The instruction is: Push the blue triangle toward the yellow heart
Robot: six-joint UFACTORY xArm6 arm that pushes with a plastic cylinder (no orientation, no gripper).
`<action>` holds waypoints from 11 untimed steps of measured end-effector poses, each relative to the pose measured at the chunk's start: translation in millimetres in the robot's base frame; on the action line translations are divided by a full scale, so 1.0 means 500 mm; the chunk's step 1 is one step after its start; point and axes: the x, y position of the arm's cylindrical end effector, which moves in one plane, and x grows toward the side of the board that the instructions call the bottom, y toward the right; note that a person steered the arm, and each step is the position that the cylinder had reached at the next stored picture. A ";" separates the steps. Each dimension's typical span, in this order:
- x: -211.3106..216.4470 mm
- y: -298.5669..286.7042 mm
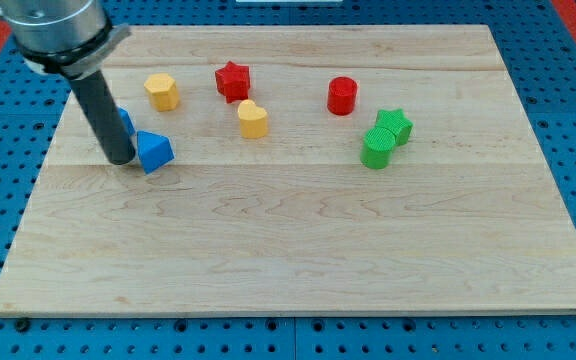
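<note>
Open board between blue triangle and yellow heart, nothing between.

The rod stands in front of a second blue block, so only a narrow strip of that block shows at the rod's right and its shape cannot be told. The arm's grey upper part is cut off by the view's top edge. Of the two touching green blocks, the front one covers the lower left of the green star.
</note>
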 end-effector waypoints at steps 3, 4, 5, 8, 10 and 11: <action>0.168 0.260; 0.181 0.414; 0.134 0.521; 0.036 0.455; 0.052 0.678; -0.028 0.679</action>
